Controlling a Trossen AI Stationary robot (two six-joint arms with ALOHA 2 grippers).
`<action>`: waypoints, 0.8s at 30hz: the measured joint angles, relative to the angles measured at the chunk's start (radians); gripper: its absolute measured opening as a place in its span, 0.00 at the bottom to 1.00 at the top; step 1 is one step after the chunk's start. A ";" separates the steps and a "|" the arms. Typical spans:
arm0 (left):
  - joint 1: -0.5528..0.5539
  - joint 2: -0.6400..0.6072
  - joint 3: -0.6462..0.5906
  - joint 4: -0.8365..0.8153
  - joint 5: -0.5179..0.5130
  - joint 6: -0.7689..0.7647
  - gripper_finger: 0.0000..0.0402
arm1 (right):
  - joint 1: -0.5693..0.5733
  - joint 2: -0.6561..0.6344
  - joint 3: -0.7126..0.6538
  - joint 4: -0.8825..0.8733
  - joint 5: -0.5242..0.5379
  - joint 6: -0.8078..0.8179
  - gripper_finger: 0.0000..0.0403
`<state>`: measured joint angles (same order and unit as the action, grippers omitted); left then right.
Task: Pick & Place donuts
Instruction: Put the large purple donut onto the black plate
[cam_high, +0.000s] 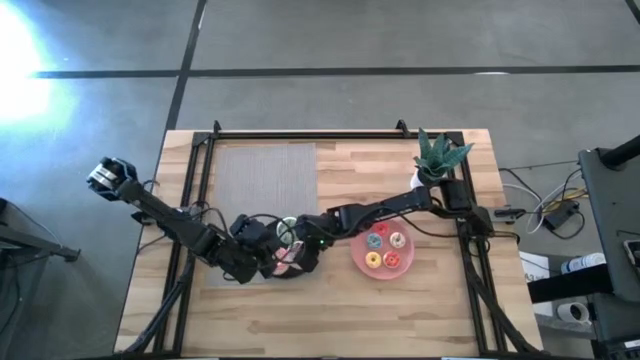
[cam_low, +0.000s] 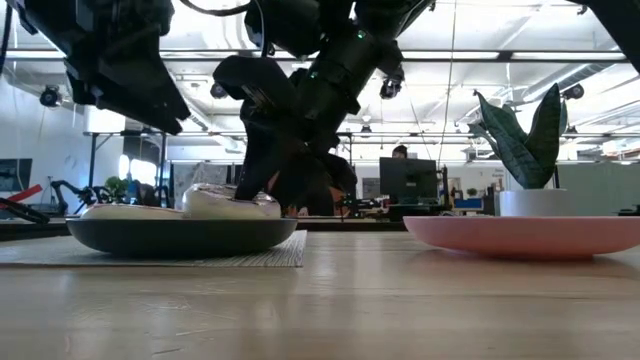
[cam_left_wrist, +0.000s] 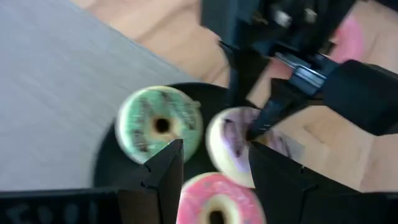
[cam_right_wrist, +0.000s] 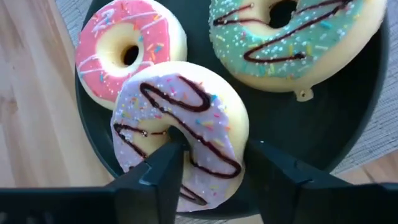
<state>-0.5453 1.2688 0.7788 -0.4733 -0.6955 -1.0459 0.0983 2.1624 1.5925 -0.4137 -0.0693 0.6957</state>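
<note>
A black plate (cam_right_wrist: 348, 124) on a grey mat (cam_high: 265, 185) holds three frosted donuts: green (cam_right_wrist: 292, 43), pink (cam_right_wrist: 127, 53), and white with dark streaks (cam_right_wrist: 180, 124). The white one lies partly over the pink one's edge. My right gripper (cam_right_wrist: 211, 165) reaches in from the table's right and is opening around the white donut. My left gripper (cam_left_wrist: 211, 165) hovers open over the plate, above the pink donut (cam_left_wrist: 214, 199) and beside the white one (cam_left_wrist: 230, 146), touching nothing. Several tiny donuts (cam_high: 385, 250) lie on a pink plate (cam_high: 358, 262). My right gripper is letting go of the white donut at the ring wall nearest the wrist (cam_right_wrist: 211, 158). One finger (cam_right_wrist: 165, 165) stands in the hole and the other (cam_right_wrist: 273, 177) outside the rim. The fingers come slanting down from the table's right. The donut sits tilted on the black plate.
The pink plate (cam_low: 530, 235) sits just right of the black plate (cam_low: 180, 235). A potted plant (cam_high: 440, 155) stands at the far right corner. A black frame (cam_high: 300, 135) edges the wooden table. Bare wood lies along the near side.
</note>
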 joint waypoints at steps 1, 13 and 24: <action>0.000 0.017 0.000 0.031 0.007 0.011 0.39 | 0.001 -0.001 0.000 0.000 0.016 -0.002 0.41; 0.000 0.181 0.000 0.149 0.055 0.035 0.39 | 0.006 -0.017 0.008 0.010 0.047 -0.053 0.49; 0.012 0.277 0.000 0.185 0.035 0.050 0.39 | 0.011 -0.055 0.012 -0.020 0.047 -0.076 0.48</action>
<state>-0.5331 1.5459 0.7788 -0.2886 -0.6610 -0.9958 0.1089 2.1070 1.6043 -0.4342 -0.0219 0.6195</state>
